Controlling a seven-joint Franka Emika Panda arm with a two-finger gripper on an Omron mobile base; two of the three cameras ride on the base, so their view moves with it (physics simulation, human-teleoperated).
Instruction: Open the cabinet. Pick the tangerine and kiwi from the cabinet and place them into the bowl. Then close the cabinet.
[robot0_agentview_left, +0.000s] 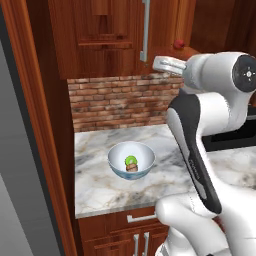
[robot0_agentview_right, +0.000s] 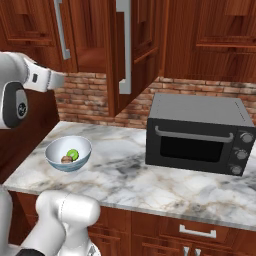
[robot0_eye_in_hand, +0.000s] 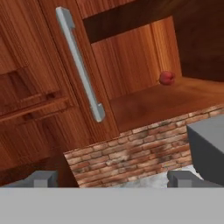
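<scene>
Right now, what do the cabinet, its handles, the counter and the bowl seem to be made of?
The cabinet looks like reddish-brown wood, with visible grain. Its bar handle looks like brushed silver metal. The counter seems polished marble, white with grey veins. The bowl is probably glazed ceramic, pale and smooth inside.

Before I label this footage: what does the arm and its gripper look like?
The arm is glossy white with rounded links, a dark grey panel along one link and black round joint caps. The gripper has two small blocky grey fingertips. No cables show.
</scene>
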